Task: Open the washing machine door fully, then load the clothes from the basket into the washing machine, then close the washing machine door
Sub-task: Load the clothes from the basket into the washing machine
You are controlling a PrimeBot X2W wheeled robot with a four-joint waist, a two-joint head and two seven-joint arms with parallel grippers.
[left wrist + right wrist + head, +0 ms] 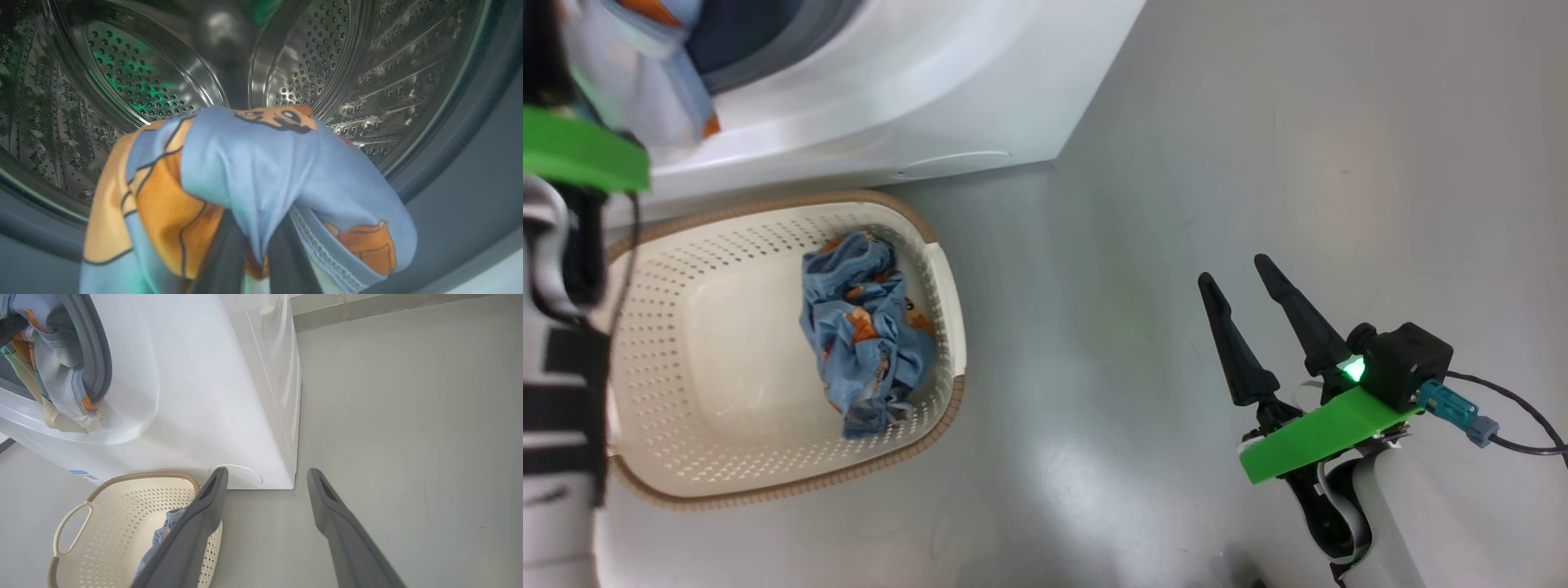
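Note:
The white washing machine [890, 90] stands with its mouth open, and its steel drum [135, 81] lies ahead of my left gripper [255, 253]. That gripper is shut on a light-blue garment with orange figures [253, 163], held at the gasket [96, 355] and hanging over the rim [65, 396]. Another of the clothes [866, 335] lies crumpled in the cream basket [727, 474] on the floor in front of the machine. My right gripper [1233, 271] hangs open and empty over the floor to the right of the basket [81, 510]. The washing machine door is out of view.
Smooth grey floor [1258, 122] stretches to the right of the machine and basket. A round filter cap [241, 476] sits low on the machine's front. A wall base [388, 310] runs behind the machine. My left forearm [556, 367] rises beside the basket's left side.

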